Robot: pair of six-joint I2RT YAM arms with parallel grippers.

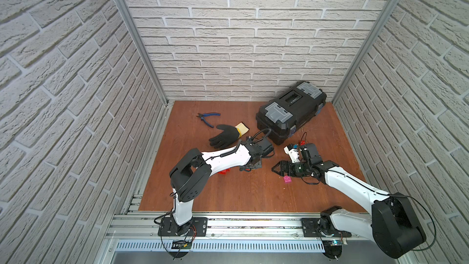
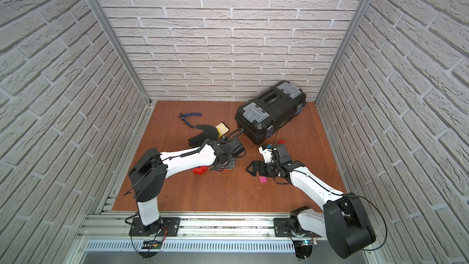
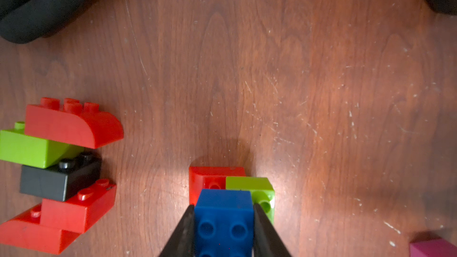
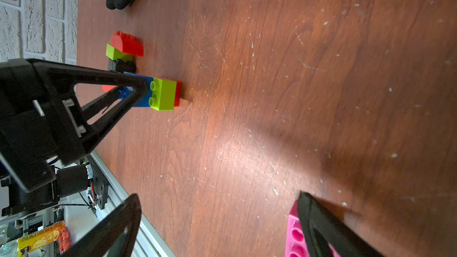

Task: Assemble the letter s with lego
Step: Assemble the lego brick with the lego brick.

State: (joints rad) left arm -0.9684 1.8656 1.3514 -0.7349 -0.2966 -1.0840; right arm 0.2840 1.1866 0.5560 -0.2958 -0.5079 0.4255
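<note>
Wooden tabletop (image 3: 296, 70): left gripper (image 3: 223, 207) opening around blue brick (image 3: 223, 223); S-shaped red-green-black stack (image 3: 59, 169) lies near, to its left. Right gripper (image 4: 219, 195) gapes beside pink brick (image 4: 295, 233).

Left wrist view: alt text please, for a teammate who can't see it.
The left claw is opening around a blue brick, which sits against a lime brick and a red brick on the wooden table. Apart from them stands a stepped cluster of red, lime and black bricks; a pink brick shows at the frame's edge.
</note>
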